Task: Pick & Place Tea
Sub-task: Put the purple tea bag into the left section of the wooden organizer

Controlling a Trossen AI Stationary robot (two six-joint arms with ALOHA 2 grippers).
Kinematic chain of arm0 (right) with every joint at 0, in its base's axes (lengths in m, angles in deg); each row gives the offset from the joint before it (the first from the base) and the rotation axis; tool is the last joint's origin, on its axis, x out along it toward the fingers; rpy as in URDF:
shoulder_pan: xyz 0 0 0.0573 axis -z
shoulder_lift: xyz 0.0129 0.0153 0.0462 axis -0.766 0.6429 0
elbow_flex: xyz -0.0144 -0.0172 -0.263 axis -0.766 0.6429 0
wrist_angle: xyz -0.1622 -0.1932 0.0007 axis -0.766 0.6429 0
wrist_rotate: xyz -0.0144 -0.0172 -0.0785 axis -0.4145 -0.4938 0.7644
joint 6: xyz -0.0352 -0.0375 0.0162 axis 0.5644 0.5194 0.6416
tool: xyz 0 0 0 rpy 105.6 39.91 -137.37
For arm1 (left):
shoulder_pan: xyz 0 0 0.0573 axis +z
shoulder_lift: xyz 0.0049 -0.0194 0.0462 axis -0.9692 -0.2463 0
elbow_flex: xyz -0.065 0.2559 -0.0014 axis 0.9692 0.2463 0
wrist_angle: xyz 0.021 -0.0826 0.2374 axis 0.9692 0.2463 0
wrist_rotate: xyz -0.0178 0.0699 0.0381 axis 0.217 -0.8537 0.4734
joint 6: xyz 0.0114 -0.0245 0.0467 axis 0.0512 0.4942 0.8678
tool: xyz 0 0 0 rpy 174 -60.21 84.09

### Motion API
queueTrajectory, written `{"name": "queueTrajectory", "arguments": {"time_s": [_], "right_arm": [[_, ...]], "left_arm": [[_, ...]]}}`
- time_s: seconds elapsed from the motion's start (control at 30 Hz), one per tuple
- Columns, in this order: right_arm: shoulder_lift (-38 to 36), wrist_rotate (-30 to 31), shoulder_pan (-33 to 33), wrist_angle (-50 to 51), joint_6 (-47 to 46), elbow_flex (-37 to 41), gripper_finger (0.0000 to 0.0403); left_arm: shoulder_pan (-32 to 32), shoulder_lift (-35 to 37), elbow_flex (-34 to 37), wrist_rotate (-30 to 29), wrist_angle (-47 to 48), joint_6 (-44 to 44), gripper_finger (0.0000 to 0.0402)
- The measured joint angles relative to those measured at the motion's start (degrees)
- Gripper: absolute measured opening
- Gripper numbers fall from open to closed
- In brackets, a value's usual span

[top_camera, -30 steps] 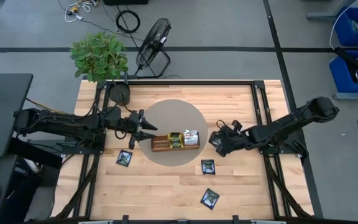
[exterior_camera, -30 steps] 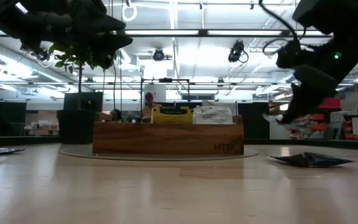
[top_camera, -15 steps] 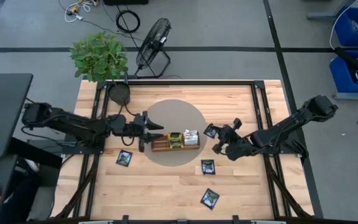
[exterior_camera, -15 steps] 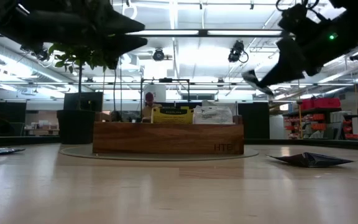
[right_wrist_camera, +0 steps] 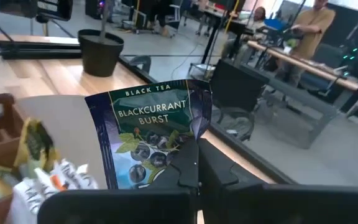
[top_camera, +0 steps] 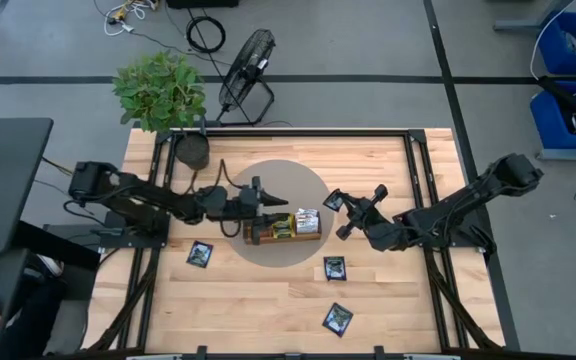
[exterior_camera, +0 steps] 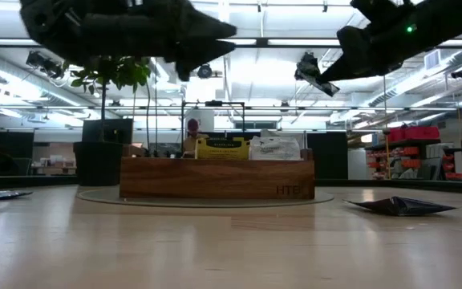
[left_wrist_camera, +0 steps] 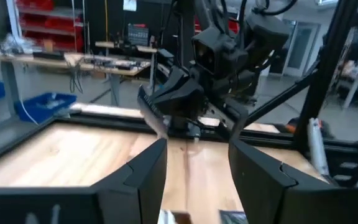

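The right end effector (top_camera: 344,210), clamped on a black blackcurrant tea sachet (right_wrist_camera: 151,140) by one edge so it hangs free, hovers in the air just right of the wooden tray (top_camera: 258,233), apparently holding the sachet out level for the left end effector to take. The left end effector (top_camera: 273,199), fingers apart and empty, hangs over the tray's left end. Three more black sachets (top_camera: 335,268) lie on the bench (top_camera: 388,300), still to be collected.
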Motion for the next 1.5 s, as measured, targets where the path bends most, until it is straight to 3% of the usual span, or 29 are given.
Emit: {"name": "queueTrajectory", "arguments": {"time_s": [0.37, 0.53, 0.87, 1.07, 1.27, 1.5], "right_arm": [[4.36, 1.76, 0.56, -11.33, 14.96, -0.39, 0.0000], [5.82, 2.73, 0.65, -11.12, 18.67, -2.15, 0.0000], [5.75, 2.01, 0.64, -13.55, 21.28, -2.89, 0.0000], [5.75, -1.44, 1.10, -16.08, 23.50, -2.89, 0.0000], [5.73, -2.36, 1.32, -18.16, 26.24, -2.89, 0.0000], [5.73, -4.03, 1.27, -17.86, 25.97, -2.89, 0.0000]], "left_arm": [[1.55, -10.52, -13.19, -2.41, 3.71, 5.90, 0.0179], [1.75, -13.09, -18.76, -2.35, 11.87, 7.30, 0.0179], [2.85, -12.97, -19.89, -3.85, 14.27, 5.04, 0.0179], [3.51, -12.97, -19.89, -3.78, 14.70, 4.24, 0.0167], [3.72, -12.97, -19.89, -3.85, 16.21, 3.56, 0.0127], [3.69, -12.97, -19.89, -3.83, 16.48, 4.72, 0.0015]]}}
